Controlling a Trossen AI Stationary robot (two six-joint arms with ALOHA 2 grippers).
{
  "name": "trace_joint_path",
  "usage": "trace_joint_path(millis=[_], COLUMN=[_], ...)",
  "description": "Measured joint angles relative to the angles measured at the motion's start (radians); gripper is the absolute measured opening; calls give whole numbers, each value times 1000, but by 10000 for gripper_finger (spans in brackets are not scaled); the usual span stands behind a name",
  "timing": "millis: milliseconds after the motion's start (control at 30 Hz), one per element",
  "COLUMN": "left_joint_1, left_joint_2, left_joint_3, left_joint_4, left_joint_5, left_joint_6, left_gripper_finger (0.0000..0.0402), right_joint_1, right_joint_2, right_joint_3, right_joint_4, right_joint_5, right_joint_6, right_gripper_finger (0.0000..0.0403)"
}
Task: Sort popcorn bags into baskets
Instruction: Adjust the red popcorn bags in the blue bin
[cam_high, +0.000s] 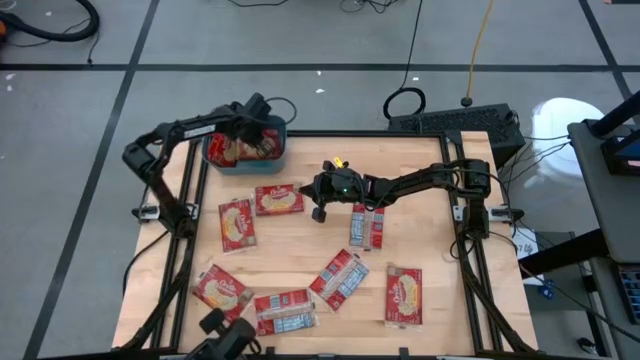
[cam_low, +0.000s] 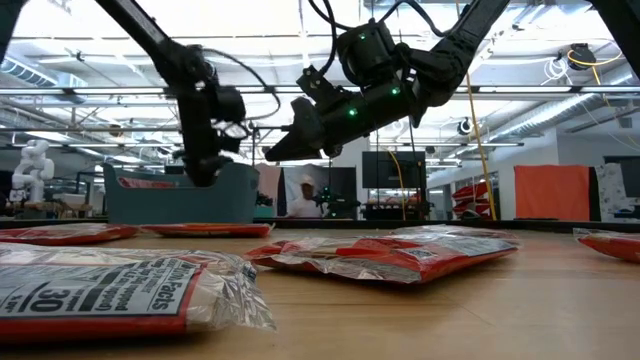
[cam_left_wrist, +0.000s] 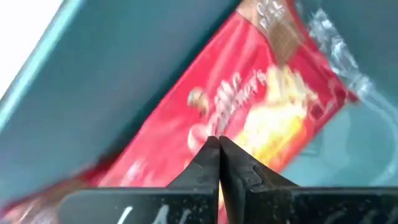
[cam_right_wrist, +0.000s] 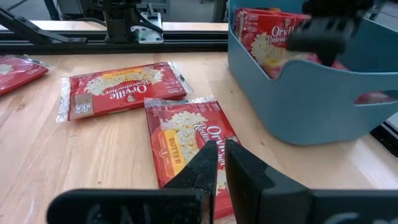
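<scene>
The wooden table (cam_high: 300, 235) carries a teal bin (cam_high: 214, 160) at about eleven o'clock, with red popcorn bags (cam_right_wrist: 261, 34) standing inside it. The left gripper (cam_high: 262, 133) hangs in the bin with its jaws closed, empty, just above a red-and-yellow bag (cam_left_wrist: 249, 106). The right gripper (cam_high: 318, 188) hovers near the table's centre, jaws closed on nothing. Flat red bags (cam_high: 279, 199) lie scattered over much of the table, some showing yellow popcorn art, others (cam_high: 340, 279) pale blue-white print
</scene>
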Motion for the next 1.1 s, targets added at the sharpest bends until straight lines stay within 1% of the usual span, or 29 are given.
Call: trace_joint_path(millis=[167,300,367,433,567,733,867,1000,1100], left_joint_1=[-16,-25,-16,-4,17,23,23,21,9], left_joint_2=[-100,-148,-146,-126,-68,1,49,74,68], left_joint_3=[0,2,2,2,-19,-74,-83,-84,-84], left_joint_4=[-25,-20,-28,-56,-104,-57,-8,31,44], left_joint_5=[-46,-42,-7,16,6,1,-1,0,-14], left_joint_6=[-35,-48,-48,-59,-124,-148,-178,-143,-134], left_gripper_finger=[2,2,8,23,68,128,171,199,200], right_joint_1=[0,-4,-5,-3,11,19,17,17,17], right_joint_2=[0,0,0,0,0,0,0,0,0], right_joint_3=[0,0,0,0,0,0,0,0,0], right_joint_4=[5,20,26,39,38,25,25,24,19], right_joint_5=[1,4,5,6,6,5,5,4,4], right_joint_6=[5,35,36,40,52,47,35,30,26], right_gripper_finger=[23,23,23,23,23,23,23,23,23])
